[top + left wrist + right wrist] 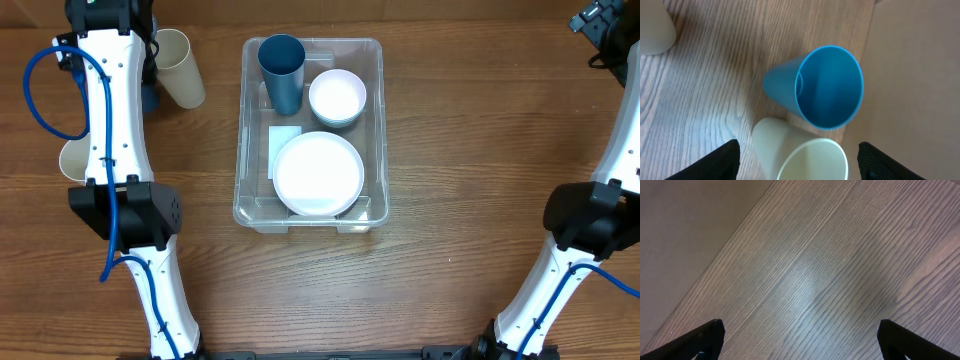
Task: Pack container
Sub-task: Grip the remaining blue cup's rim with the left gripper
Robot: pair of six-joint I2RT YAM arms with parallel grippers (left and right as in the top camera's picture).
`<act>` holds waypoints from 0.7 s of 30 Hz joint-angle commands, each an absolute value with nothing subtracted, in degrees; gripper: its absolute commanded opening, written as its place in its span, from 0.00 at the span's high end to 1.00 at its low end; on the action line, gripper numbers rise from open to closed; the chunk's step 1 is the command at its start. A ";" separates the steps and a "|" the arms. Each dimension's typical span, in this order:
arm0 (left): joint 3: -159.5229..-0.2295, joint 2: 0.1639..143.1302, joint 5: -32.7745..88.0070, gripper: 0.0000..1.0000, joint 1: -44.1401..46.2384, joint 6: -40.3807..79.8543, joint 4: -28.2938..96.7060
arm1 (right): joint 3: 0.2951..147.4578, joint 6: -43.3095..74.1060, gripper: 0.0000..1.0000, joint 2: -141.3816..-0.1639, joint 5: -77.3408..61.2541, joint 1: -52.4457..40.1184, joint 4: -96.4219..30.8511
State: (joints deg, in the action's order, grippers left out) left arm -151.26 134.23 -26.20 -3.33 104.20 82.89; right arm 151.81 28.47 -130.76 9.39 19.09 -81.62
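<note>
**Grab the Light Blue Cup Next**

Look for the big clear plastic box-shaped container (310, 222) in the middle of the brown wooden table (450, 150); see inside it a tall dark blue plastic cup (282, 70), a small round white bowl (337, 97) and a flat round white plate (318, 175).

Find the left gripper (799, 152) spread wide with nothing held, one finger on each side of a cream plastic cup (772, 140); spot a light blue plastic cup (827, 87) standing upright just beside it. Find the right gripper (800, 332) spread wide too, empty, over bare wood, well apart from the container.

Probably time to pick up the light blue cup; come down slowly; squeeze gently, not hard enough to squash it; try not to bump the cream cup; lift high over the container wall; maybe slip it into the dark blue cup, with so little bare floor left.

Notice a white paper label (285, 138) on the container floor; cannot read any words on it; no brand names anywhere.
</note>
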 commanded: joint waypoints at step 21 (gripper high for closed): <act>-150.85 144.14 -23.88 0.82 -8.25 97.14 78.17 | 153.62 28.77 0.00 -128.09 9.78 19.05 -81.36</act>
State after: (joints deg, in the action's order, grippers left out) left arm -151.15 143.28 -24.80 -8.14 98.61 77.65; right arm 151.81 28.49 -130.76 9.37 19.09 -81.62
